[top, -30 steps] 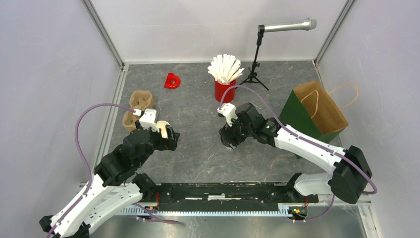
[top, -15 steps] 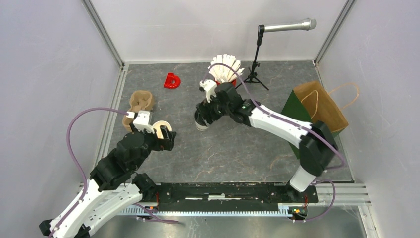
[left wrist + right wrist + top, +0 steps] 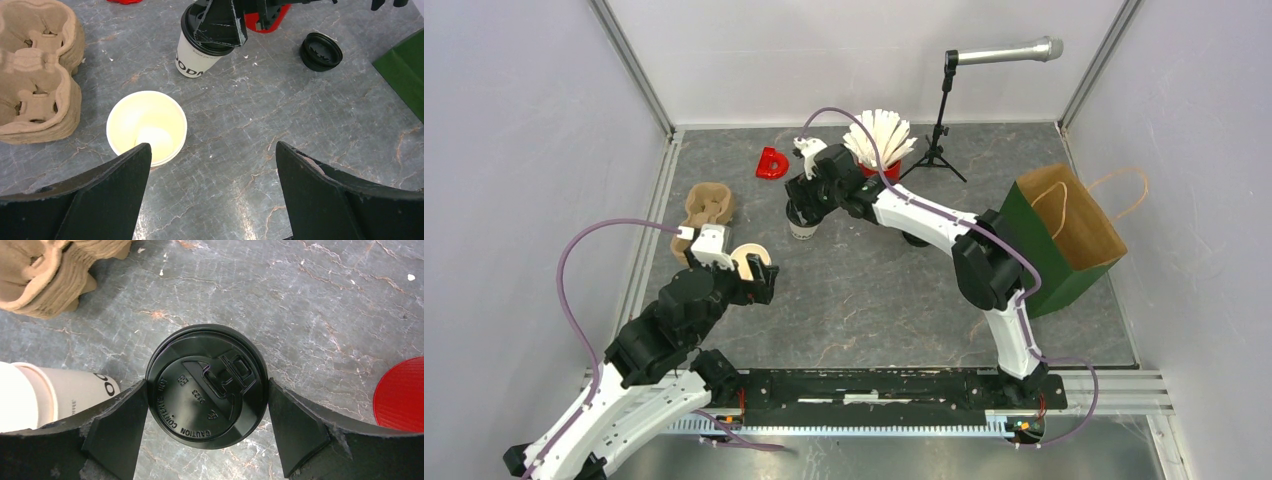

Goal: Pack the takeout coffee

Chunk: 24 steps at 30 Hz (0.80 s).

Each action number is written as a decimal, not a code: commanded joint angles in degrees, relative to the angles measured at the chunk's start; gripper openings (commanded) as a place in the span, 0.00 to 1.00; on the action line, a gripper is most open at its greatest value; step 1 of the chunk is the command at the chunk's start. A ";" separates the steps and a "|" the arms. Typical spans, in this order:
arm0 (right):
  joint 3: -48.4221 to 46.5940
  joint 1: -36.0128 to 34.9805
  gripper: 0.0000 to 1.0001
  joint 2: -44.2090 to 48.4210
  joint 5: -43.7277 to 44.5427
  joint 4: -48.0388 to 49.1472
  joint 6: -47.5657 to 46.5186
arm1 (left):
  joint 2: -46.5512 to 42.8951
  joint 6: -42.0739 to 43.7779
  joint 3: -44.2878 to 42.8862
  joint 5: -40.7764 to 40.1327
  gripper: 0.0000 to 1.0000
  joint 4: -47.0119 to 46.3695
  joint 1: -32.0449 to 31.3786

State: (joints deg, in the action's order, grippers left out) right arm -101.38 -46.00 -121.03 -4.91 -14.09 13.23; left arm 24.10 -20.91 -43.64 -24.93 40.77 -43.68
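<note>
One takeout coffee cup, white with its black lid on, stands upright in the middle of the table. My right gripper is shut on it, a finger pressed to each side of the lid. The other white cup has no lid and shows its cream inside, standing on the table near the left. My left gripper hovers open just in front of it, with nothing between the fingers. A loose black lid lies on the table to the right.
A stack of brown pulp carriers lies at the left edge. A red cup of white sticks and a red D-shaped piece are at the back. The green-and-brown paper bag stands at the right, a microphone stand behind.
My right gripper has carried the lidded cup leftward and toward the back of the table. The left arm shifted slightly and then held still over the open cup.
</note>
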 commanded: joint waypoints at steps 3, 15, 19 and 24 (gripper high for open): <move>-4.70 0.12 0.88 -1.97 3.01 -0.69 1.03 | 1.02 1.52 -0.06 0.05 1.00 -0.52 0.07; -5.43 -0.49 0.98 -3.43 1.51 4.00 -0.67 | 1.68 1.68 -0.08 0.31 1.00 -0.43 0.08; -5.50 -0.49 0.98 -3.12 0.41 6.21 -1.02 | 1.77 1.66 -0.05 0.40 1.00 -0.43 0.09; -6.67 -0.58 0.98 -2.46 2.44 5.55 -1.38 | 1.71 1.73 -0.07 0.41 1.00 -0.43 0.09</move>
State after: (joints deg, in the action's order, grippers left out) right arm -104.31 -46.24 -123.85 -3.62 -10.85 12.93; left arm 25.52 -20.91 -43.64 -24.86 40.88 -43.68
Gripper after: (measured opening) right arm 0.979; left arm 0.996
